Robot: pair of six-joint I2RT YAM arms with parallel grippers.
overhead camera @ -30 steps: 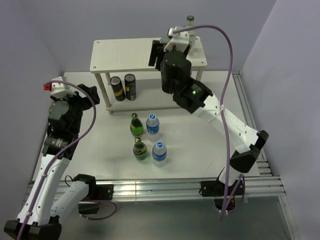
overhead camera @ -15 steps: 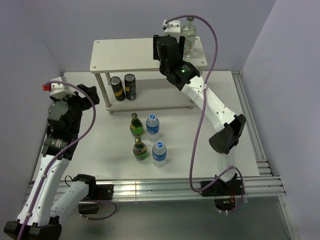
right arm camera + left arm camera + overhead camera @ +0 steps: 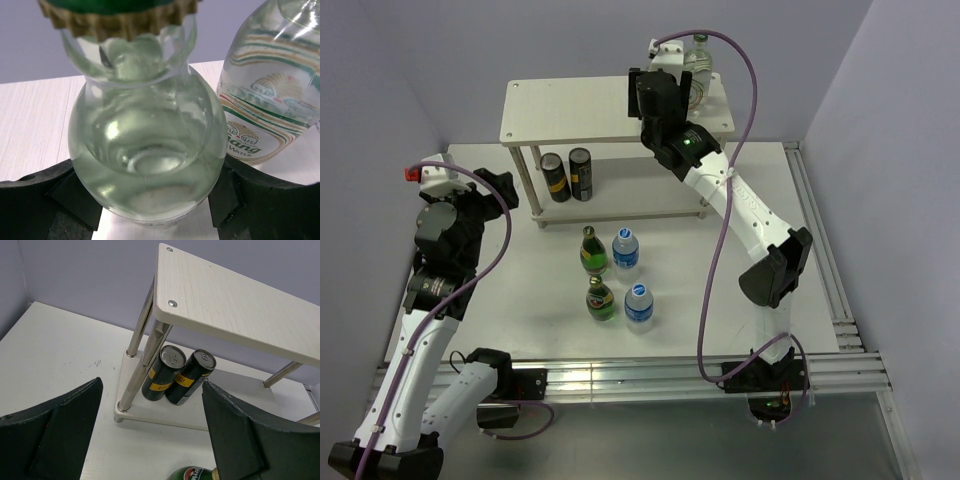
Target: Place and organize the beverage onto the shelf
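shelf: two-tier, pale wood-grain boards, silver legs, upright at back of table. Top tier, right end: green-capped clear bottle just beside second clear bottle, both upright. Lower tier: two dark cans side by side. On table in front: two green bottles, two blue-capped water bottles, all standing

I count two cans, two green bottles and two water bottles mid-table, two clear bottles toward the far right corner, one shelf along the far edge, eight drinks in all.
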